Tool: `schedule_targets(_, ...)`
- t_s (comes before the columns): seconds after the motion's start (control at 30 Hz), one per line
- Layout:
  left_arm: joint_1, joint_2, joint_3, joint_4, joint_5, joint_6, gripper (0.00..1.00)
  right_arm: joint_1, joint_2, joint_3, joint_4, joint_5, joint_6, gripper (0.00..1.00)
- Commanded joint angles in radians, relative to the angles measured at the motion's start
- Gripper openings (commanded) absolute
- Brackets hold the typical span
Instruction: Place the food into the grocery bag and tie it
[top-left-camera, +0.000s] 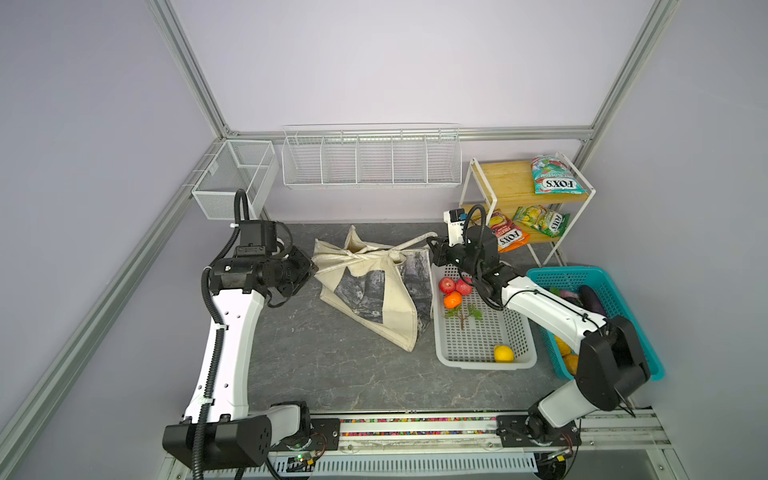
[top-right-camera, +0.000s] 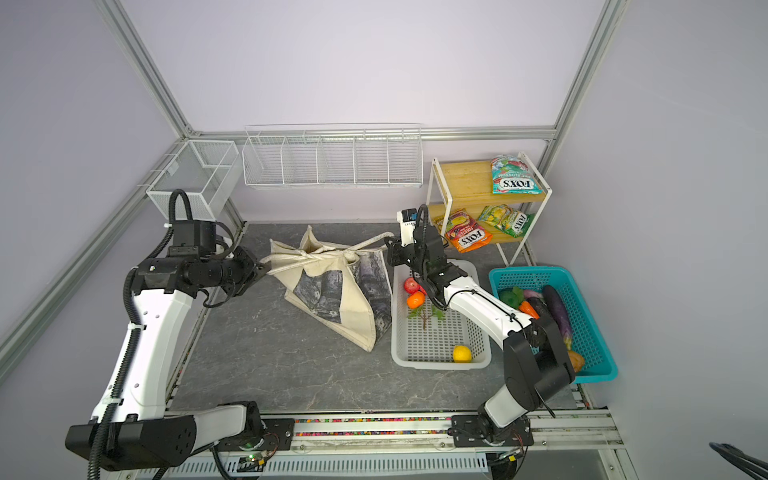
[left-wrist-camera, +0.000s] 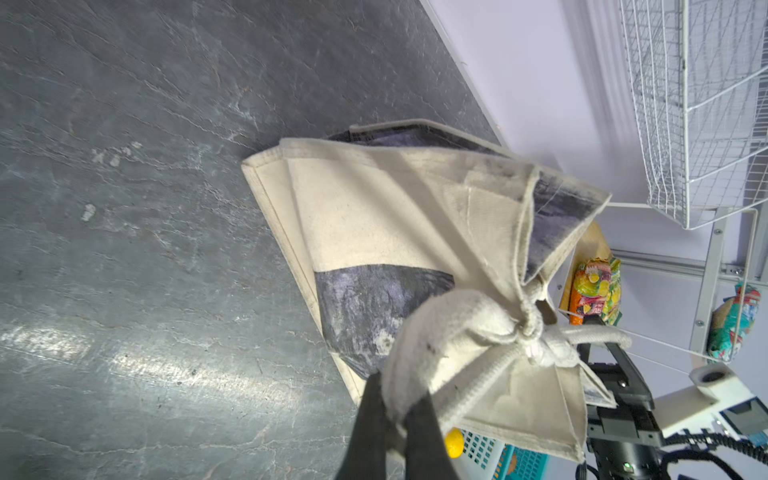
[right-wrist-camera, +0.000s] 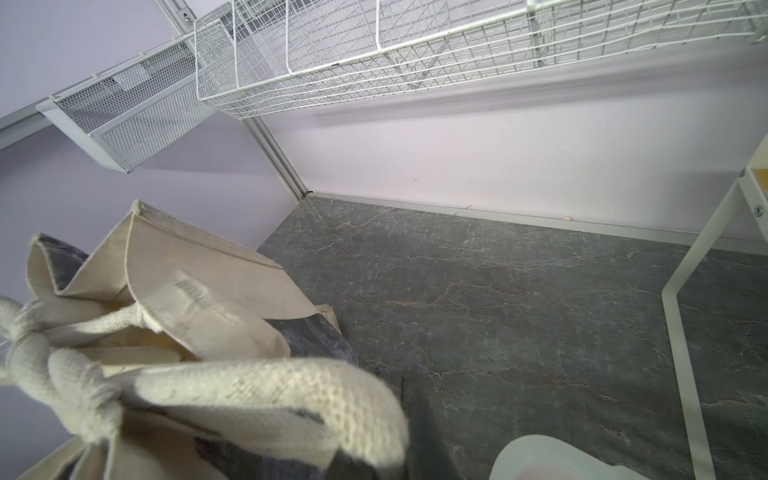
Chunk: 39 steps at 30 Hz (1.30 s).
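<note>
The grocery bag (top-left-camera: 384, 303) (top-right-camera: 359, 316), a cream tote with a grey print, lies on the table's middle. Its handles are crossed in a knot (left-wrist-camera: 530, 332) (right-wrist-camera: 29, 345) at its mouth. My left gripper (top-left-camera: 313, 270) (left-wrist-camera: 399, 399) is shut on one handle (left-wrist-camera: 436, 332) at the bag's left. At the bag's right, my right gripper (top-left-camera: 432, 247) (right-wrist-camera: 399, 411) is shut on the other handle (right-wrist-camera: 266, 390). Two red apples (top-left-camera: 447, 285) and a yellow fruit (top-left-camera: 503, 353) lie in the white basket (top-left-camera: 486, 366). A teal FOX'S packet (top-left-camera: 555, 174) lies on the shelf. The bag's inside is hidden.
An orange fruit (top-left-camera: 453, 300) and a green sprig lie in the white basket. The teal basket (top-left-camera: 573, 272) with eggplants stands at the right. The wooden shelf (top-left-camera: 507, 183) holds two more packets. Wire baskets (top-left-camera: 372, 158) hang on the back wall.
</note>
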Motion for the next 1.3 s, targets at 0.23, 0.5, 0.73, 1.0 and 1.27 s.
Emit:
schedule_targets(0.23, 0.157, -0.017, -0.008, -0.065, -0.523, 0.005, 0.0, -0.231, -0.093, -0.065, -0.044, 0.37, -0.018, 0.07)
schedule_targets(0.5, 0.244, 0.013, -0.077, -0.016, -0.583, 0.058, 0.0, -0.296, -0.131, -0.13, -0.073, 0.37, -0.027, 0.07)
schedule_targets(0.73, 0.336, 0.023, -0.139, 0.032, -0.539, 0.08, 0.0, -0.345, -0.16, -0.169, -0.096, 0.357, -0.033, 0.07)
schedule_targets(1.0, 0.336, 0.027, -0.143, 0.053, -0.46, 0.083, 0.0, -0.343, -0.171, -0.186, -0.087, 0.306, -0.021, 0.07)
schedule_targets(1.27, 0.395, 0.012, -0.179, 0.057, -0.49, 0.076, 0.0, -0.38, -0.199, -0.214, -0.098, 0.348, -0.032, 0.07)
